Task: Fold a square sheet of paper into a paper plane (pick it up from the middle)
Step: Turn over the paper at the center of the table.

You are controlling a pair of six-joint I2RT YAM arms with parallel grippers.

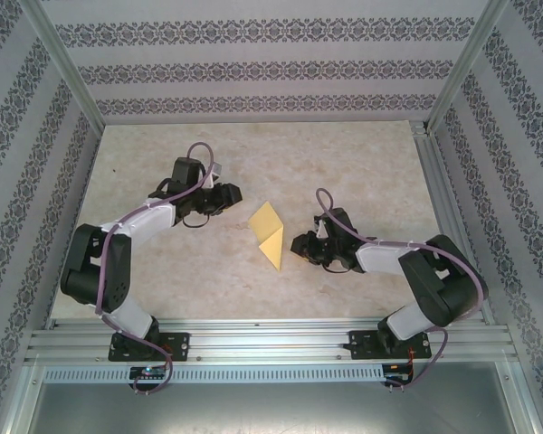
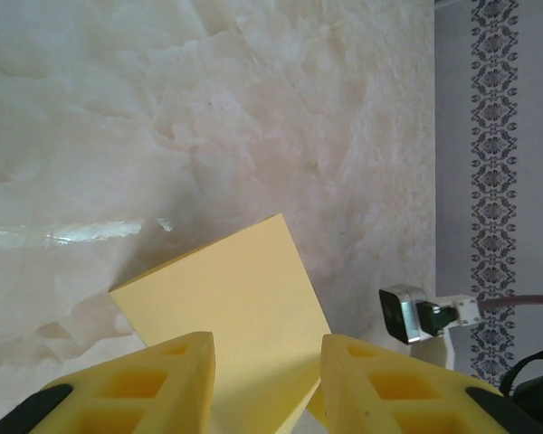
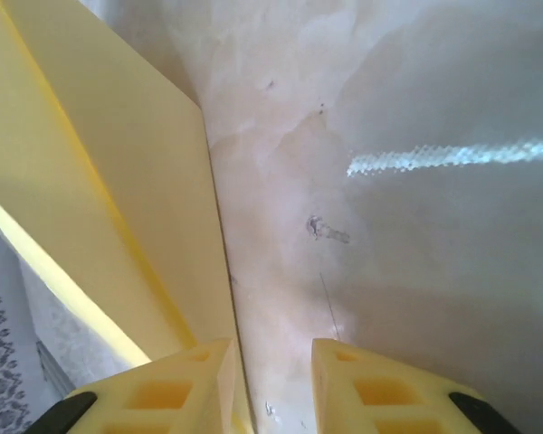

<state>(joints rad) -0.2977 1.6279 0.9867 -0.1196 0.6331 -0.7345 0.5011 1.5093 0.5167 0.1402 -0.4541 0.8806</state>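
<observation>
The paper plane (image 1: 269,233) lies on the bench (image 1: 362,163) between the two arms. It is a thin, matte, pale-yellow sheet folded into a narrow kite with sharp tips. From above, its upper panel looks paler and its lower, tapering panel a deeper yellow, and the two meet along a straight fold.

The bench is smooth and faintly glossy, with a cream marbled pattern like veined stone and soft streaks of reflected light.

The left claw (image 1: 238,193) sits just beside the plane's upper left edge. In the left wrist view its two blocky yellow fingers (image 2: 136,393), moulded with square hollows, stand apart. The flat paper (image 2: 226,289) runs into the gap between them, one crisp corner pointing away. Nothing is pinched.

The right claw (image 1: 296,244) is close to the plane's lower right edge. In the right wrist view this claw (image 3: 271,389) is also parted, with bare bench between the fingers. The paper (image 3: 118,181) lies to their left, its straight edge running down to one finger (image 3: 163,393) and a bright crease crossing it diagonally.
</observation>
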